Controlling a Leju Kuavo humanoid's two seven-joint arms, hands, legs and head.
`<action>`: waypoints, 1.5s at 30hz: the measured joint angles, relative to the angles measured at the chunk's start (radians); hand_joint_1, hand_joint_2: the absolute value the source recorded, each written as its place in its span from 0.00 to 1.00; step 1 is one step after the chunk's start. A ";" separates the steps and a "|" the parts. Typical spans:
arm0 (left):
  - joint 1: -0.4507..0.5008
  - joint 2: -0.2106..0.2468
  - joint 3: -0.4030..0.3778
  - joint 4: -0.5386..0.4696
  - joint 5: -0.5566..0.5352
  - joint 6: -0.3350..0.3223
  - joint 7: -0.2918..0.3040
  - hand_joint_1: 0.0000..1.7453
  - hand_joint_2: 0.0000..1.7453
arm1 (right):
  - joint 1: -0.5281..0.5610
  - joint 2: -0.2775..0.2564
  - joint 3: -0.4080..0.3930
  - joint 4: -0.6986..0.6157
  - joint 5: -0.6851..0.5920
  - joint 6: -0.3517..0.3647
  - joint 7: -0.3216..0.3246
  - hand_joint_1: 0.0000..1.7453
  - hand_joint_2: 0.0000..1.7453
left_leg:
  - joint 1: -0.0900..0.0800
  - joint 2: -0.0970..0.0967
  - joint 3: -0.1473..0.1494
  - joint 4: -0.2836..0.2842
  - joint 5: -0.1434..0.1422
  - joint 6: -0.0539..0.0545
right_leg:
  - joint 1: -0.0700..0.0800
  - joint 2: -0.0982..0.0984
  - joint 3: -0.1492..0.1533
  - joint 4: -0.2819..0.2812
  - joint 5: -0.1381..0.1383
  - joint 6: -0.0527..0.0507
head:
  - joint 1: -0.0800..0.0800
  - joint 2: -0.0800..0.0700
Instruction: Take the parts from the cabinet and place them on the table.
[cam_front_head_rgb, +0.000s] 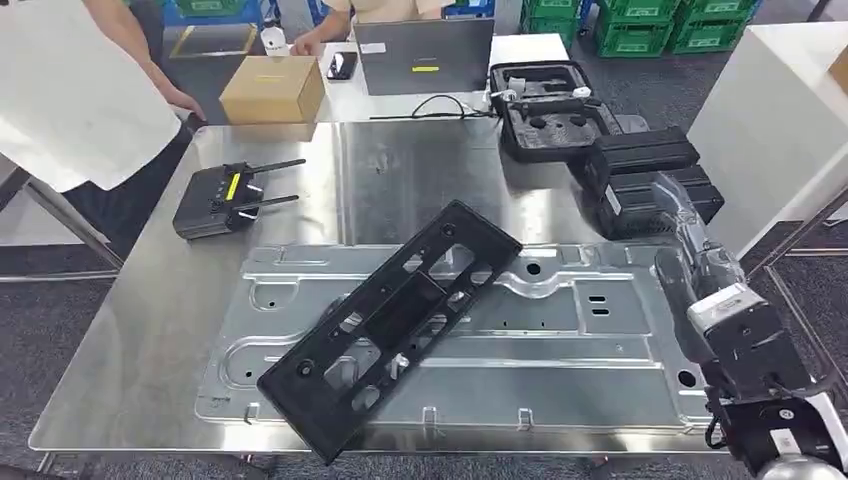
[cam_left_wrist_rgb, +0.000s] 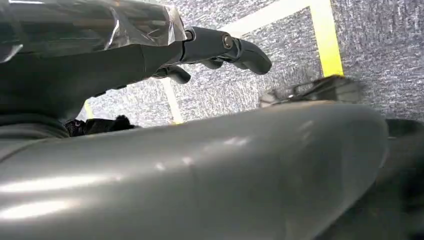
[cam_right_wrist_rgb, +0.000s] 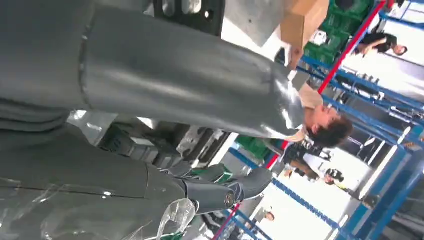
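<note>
A long black plastic part (cam_front_head_rgb: 395, 320) with several cut-outs lies diagonally on a silver sheet-metal panel (cam_front_head_rgb: 570, 340), which lies flat on the steel table (cam_front_head_rgb: 130, 350). My right arm comes up along the table's right edge. Its plastic-wrapped right hand (cam_front_head_rgb: 675, 205) is beside the stacked black boxes (cam_front_head_rgb: 650, 175), right at the silver panel's right end but clear of the black part. In the right wrist view the right hand (cam_right_wrist_rgb: 210, 192) has its fingers stretched out and holds nothing. My left hand (cam_left_wrist_rgb: 210, 47) hangs over the grey floor, its fingers extended and holding nothing.
A black router (cam_front_head_rgb: 215, 200) with antennas sits at the table's left. Behind it are a cardboard box (cam_front_head_rgb: 272, 88), a laptop (cam_front_head_rgb: 425, 55) and an open black foam case (cam_front_head_rgb: 545, 110). A person in white (cam_front_head_rgb: 70, 90) stands at the far left. A white cabinet (cam_front_head_rgb: 780, 120) stands at the right.
</note>
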 joint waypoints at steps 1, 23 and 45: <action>0.000 0.000 0.000 0.000 0.000 0.000 -0.001 0.00 0.00 | 0.012 0.000 -0.005 -0.006 0.002 0.000 -0.001 0.00 0.00 | -0.001 0.000 0.008 -0.017 0.018 0.004 | 0.002 0.000 0.000 0.000 0.000 0.000 | 0.000 0.000; -0.012 0.020 0.035 0.000 0.029 0.014 0.000 0.00 0.00 | 0.319 0.017 -0.088 -0.093 0.095 -0.042 -0.040 0.00 0.00 | -0.012 0.002 0.150 -0.351 0.174 0.020 | -0.008 0.005 0.019 0.010 -0.025 0.032 | 0.000 0.000; -0.013 0.025 0.058 0.000 0.027 0.029 0.038 0.00 0.00 | 0.363 0.032 -0.120 -0.122 0.122 -0.036 -0.024 0.00 0.00 | -0.016 0.008 0.153 -0.361 0.176 0.058 | 0.001 0.001 -0.128 0.301 -0.170 0.038 | 0.001 0.000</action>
